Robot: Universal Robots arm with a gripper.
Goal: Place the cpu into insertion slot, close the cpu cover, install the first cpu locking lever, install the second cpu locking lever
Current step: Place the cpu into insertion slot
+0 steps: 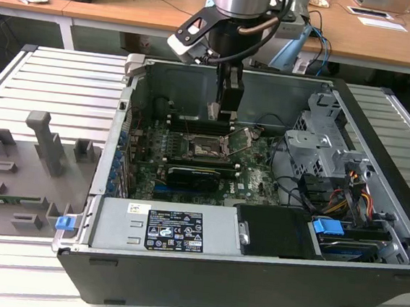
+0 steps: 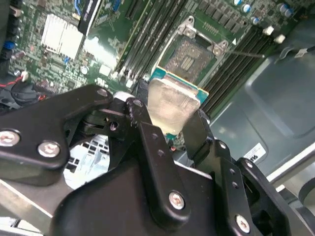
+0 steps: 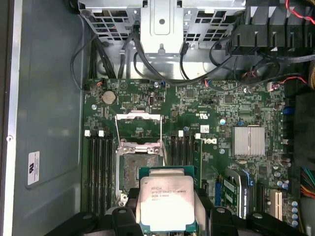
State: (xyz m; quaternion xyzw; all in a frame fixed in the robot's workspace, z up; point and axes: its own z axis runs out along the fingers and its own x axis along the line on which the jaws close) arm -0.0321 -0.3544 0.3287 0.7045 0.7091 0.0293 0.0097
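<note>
Gripper grips cpu by two opposite edges and holds it flat, metal top up, so it can go level into slot, which lies close below and not yet filled, cover tipped open to leave its centre bare.

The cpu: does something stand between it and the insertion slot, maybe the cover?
Nothing visible does. The gripper holds the cpu above the board, near the slot. The slot's pin field lies bare, and the cover is swung open, away from it.
</note>
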